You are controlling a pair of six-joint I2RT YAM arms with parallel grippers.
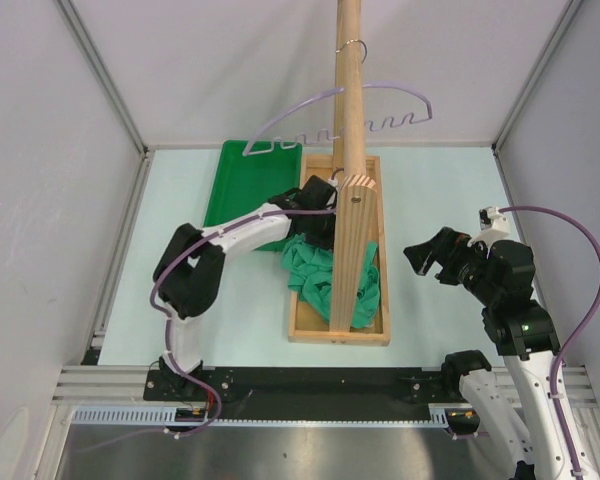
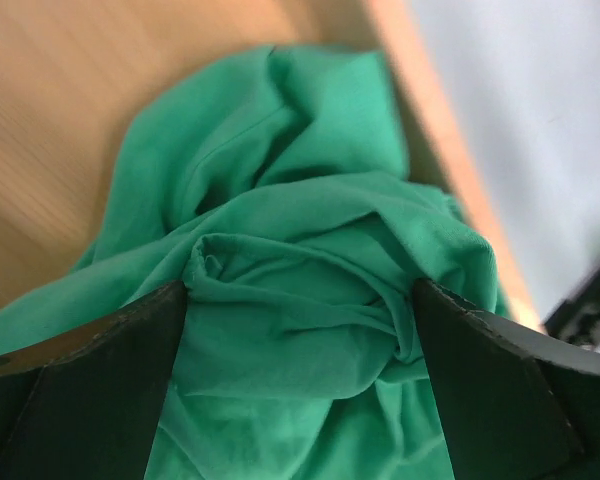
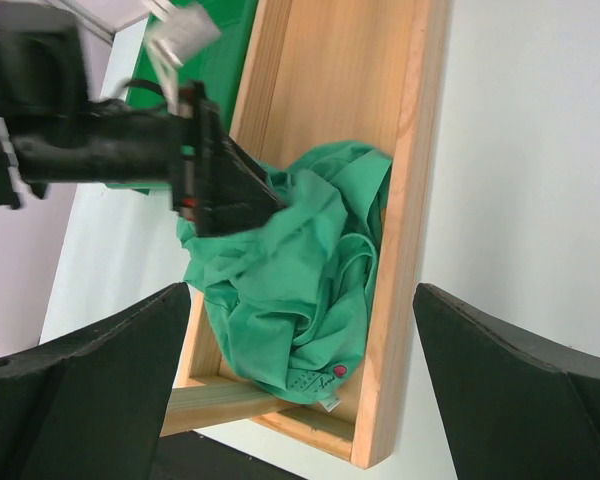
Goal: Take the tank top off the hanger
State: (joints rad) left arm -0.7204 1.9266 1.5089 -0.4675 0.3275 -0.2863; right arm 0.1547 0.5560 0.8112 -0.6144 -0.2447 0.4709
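Observation:
The teal-green tank top (image 1: 315, 268) lies crumpled in the wooden base box (image 1: 335, 338) of the pole stand, spilling over the box's left rim. The lavender hanger (image 1: 290, 108) hangs bare by its metal hook high on the pole. My left gripper (image 1: 318, 225) is low over the heap. In the left wrist view it (image 2: 300, 290) is open, with folds of the tank top (image 2: 300, 230) bulging between its fingers (image 2: 110, 380). My right gripper (image 1: 420, 258) is open and empty, right of the box. Its view (image 3: 302, 290) faces the tank top (image 3: 290, 280) and the left gripper (image 3: 245, 195).
The tall wooden pole (image 1: 348, 150) rises from the box, with a slanted wooden brace (image 1: 345, 260) in front of the cloth. A rigid green plastic tray (image 1: 235, 190) lies left of the box. Grey walls enclose the table on three sides.

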